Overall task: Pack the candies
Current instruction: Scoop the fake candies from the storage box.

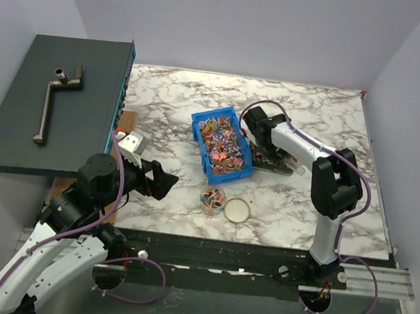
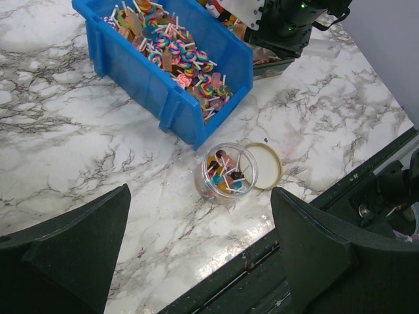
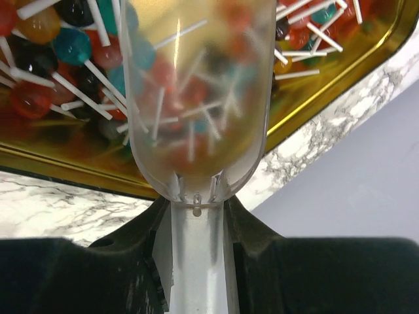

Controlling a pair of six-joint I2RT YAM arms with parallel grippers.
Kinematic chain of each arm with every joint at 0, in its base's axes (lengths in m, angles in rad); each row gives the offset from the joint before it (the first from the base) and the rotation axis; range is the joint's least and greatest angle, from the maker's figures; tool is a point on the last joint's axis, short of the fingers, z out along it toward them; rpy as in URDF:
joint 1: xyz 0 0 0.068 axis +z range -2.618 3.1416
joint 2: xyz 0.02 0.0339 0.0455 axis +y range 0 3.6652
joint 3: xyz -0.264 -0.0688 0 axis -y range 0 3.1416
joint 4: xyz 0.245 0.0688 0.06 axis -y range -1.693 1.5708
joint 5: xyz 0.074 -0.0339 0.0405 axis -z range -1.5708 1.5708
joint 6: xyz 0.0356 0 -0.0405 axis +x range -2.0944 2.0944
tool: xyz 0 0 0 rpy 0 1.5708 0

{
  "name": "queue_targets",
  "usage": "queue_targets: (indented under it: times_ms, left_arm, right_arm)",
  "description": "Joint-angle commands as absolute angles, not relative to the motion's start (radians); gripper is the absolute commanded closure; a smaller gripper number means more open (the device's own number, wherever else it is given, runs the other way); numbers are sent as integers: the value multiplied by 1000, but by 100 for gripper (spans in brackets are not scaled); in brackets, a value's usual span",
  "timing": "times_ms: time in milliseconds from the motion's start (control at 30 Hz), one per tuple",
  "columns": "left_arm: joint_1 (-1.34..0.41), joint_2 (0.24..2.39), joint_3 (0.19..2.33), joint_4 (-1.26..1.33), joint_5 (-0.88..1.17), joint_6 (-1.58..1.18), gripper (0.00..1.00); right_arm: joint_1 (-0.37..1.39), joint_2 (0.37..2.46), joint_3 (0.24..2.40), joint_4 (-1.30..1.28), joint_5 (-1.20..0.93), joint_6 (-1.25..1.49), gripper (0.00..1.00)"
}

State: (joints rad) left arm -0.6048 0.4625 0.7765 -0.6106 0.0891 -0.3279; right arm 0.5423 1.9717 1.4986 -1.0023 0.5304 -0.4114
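candies (image 3: 65, 49) blurred behind scoop (image 3: 196, 118), tray (image 3: 334, 78) cut off

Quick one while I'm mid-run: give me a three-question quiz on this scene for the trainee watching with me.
1. True or false: the left gripper is shut on the gold lid.
2. Where is the gold lid? A) screwed onto the jar; B) flat on the table beside the jar; C) in the left gripper.
3. Fill in: the right gripper is shut on the handle of a clear ____ above the gold tray.

Key
1. False: it is open and holds nothing.
2. B.
3. scoop, with no candies in it.
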Motion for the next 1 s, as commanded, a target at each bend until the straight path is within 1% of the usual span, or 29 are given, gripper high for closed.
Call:
queue_targets:
  times_ms: [0,233,600,967]
  left_arm:
    - [-609,454,773,-605,104,-319,10]
    - [-610,462,772,-607,100,-318,10]
    - [-611,482,770,-607,89,-318,10]
    - [-611,500,770,-605,84,-316,10]
  right_arm:
    - [572,2028,1521,-1014,377,-448,99]
    - [572,2067,1570,-1008,300,-436,99]
    - [547,2097,1629,-925,199,-354,99]
    - [477,1991,1523,-770,65,-256,100]
